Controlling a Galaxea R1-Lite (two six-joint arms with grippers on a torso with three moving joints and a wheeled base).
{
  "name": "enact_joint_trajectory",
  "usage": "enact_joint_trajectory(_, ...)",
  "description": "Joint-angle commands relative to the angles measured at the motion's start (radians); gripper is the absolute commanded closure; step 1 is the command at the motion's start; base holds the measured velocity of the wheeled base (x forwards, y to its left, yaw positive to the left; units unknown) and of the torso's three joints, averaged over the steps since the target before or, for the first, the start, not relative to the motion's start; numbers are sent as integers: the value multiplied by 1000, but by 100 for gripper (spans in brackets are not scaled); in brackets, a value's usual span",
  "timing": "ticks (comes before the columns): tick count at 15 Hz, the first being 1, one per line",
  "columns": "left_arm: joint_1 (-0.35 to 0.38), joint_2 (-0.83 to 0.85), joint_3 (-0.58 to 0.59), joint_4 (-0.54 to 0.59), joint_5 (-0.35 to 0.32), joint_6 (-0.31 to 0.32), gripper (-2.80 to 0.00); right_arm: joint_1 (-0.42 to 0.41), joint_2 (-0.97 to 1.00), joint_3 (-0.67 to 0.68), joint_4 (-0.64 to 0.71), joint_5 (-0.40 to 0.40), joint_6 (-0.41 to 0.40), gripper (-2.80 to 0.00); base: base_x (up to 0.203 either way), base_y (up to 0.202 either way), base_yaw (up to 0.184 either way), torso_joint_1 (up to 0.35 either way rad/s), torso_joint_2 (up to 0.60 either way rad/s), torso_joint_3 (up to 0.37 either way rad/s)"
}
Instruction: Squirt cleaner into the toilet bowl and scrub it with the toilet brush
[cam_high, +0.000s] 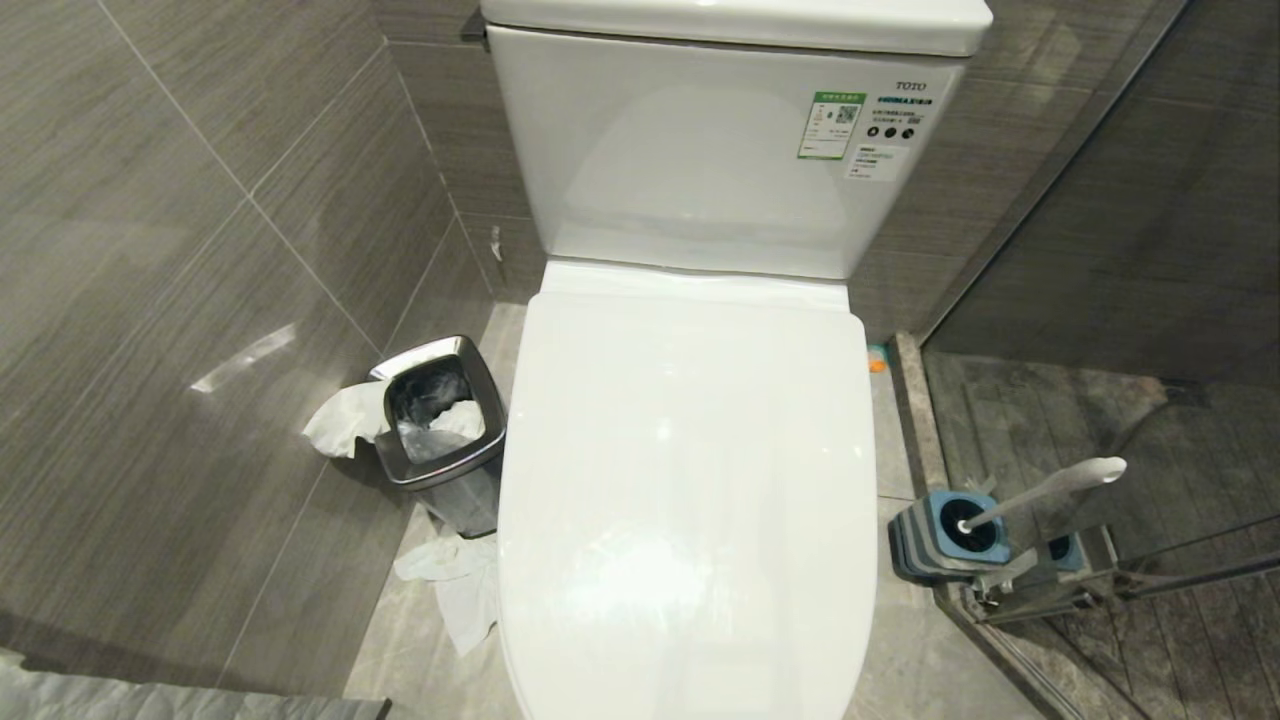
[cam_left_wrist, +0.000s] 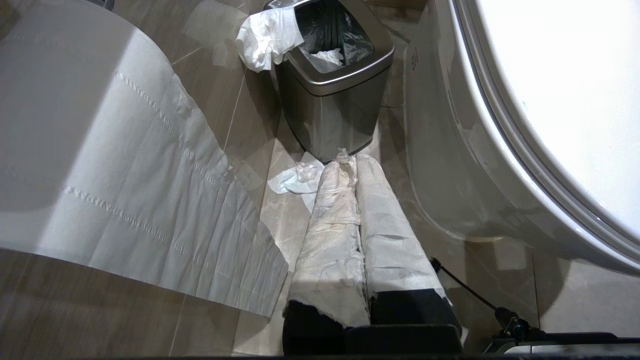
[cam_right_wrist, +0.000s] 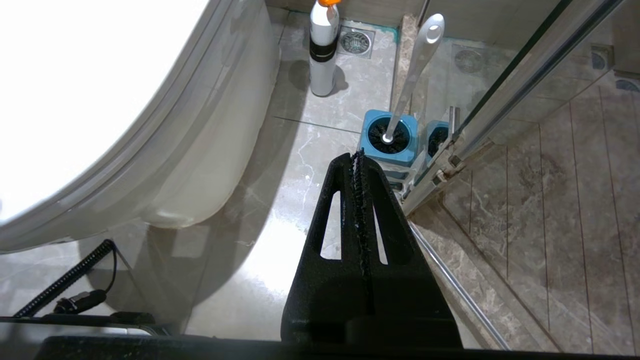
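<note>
The toilet bowl (cam_high: 520, 660) has its white lid (cam_high: 690, 480) down, so the inside is hidden; its outer wall shows in the left wrist view (cam_left_wrist: 450, 175) and the right wrist view (cam_right_wrist: 200, 150). The toilet brush (cam_high: 1050, 490) stands in its blue-and-grey holder (cam_high: 945, 540) on the floor to the right, handle (cam_right_wrist: 415, 70) leaning away. A cleaner bottle is in view. My left gripper (cam_left_wrist: 350, 160), its fingers wrapped in white material, hangs shut and empty left of the bowl. My right gripper (cam_right_wrist: 357, 156) hangs shut and empty right of it, pointing toward the holder (cam_right_wrist: 390, 137). Neither arm shows in the head view.
A steel-rimmed bin (cam_high: 440, 420) with tissue spilling out stands left of the toilet, with more tissue (cam_high: 455, 590) on the floor. A sheet of toilet paper (cam_left_wrist: 125, 190) hangs close by the left gripper. A white bottle with an orange cap (cam_right_wrist: 322, 50) stands beside the bowl's base. A glass shower door (cam_right_wrist: 500, 100) borders the right.
</note>
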Motion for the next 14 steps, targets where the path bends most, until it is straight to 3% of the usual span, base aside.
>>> enact_joint_trajectory(1,0,1,2,-1,0,0,0,0,1,0,0,0,1,0,0,0,0,0,0,0)
enact_joint_trajectory(14,0,1,2,-1,0,0,0,1,1,0,-1,-6,21,0,0,0,0,0,0,0)
